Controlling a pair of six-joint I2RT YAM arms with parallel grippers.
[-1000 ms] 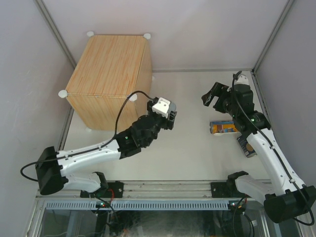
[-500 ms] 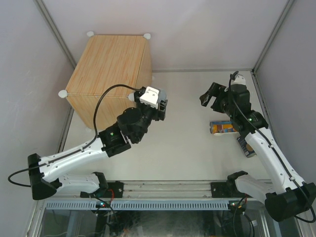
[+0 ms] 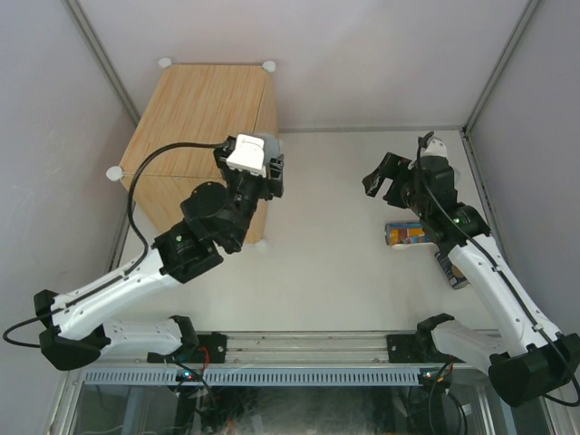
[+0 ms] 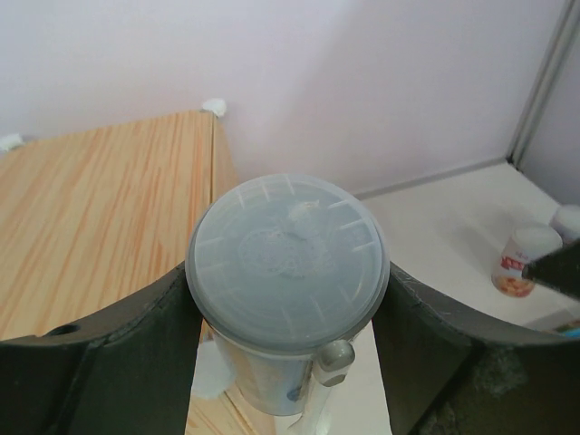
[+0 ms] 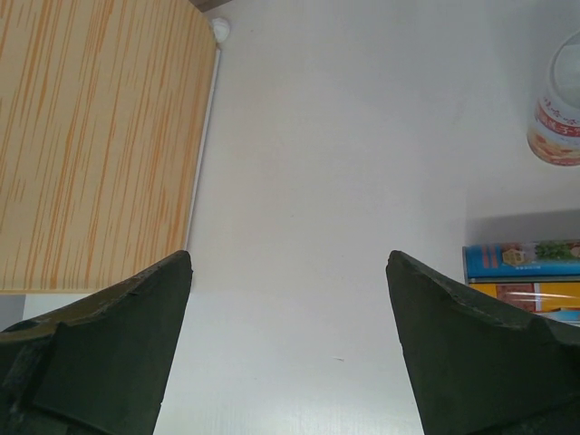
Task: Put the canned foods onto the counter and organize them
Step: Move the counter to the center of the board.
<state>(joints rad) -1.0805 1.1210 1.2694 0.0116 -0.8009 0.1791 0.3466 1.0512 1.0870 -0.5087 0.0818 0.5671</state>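
My left gripper (image 4: 286,304) is shut on a tall cylinder (image 4: 288,258) with a grey translucent lid and a white spoon on its side. It holds the cylinder in the air over the right front edge of the counter (image 4: 100,199). In the top view the left gripper (image 3: 264,169) is at the right edge of the light wood-grain counter (image 3: 204,113). My right gripper (image 3: 385,176) is open and empty above the table, and its fingers (image 5: 109,335) are spread wide. A flat gold-blue tin (image 3: 410,234) lies beneath the right arm and also shows in the right wrist view (image 5: 526,272).
A short white-red can (image 5: 557,113) stands near the back right; it also shows in the left wrist view (image 4: 521,263). Another can (image 3: 451,270) is partly hidden under the right arm. White knobs (image 3: 269,65) mark the counter's corners. Grey walls enclose the table.
My left arm has swung up and to the left with the cylinder, from mid-table to the counter's right edge. My right gripper has drifted slightly left.
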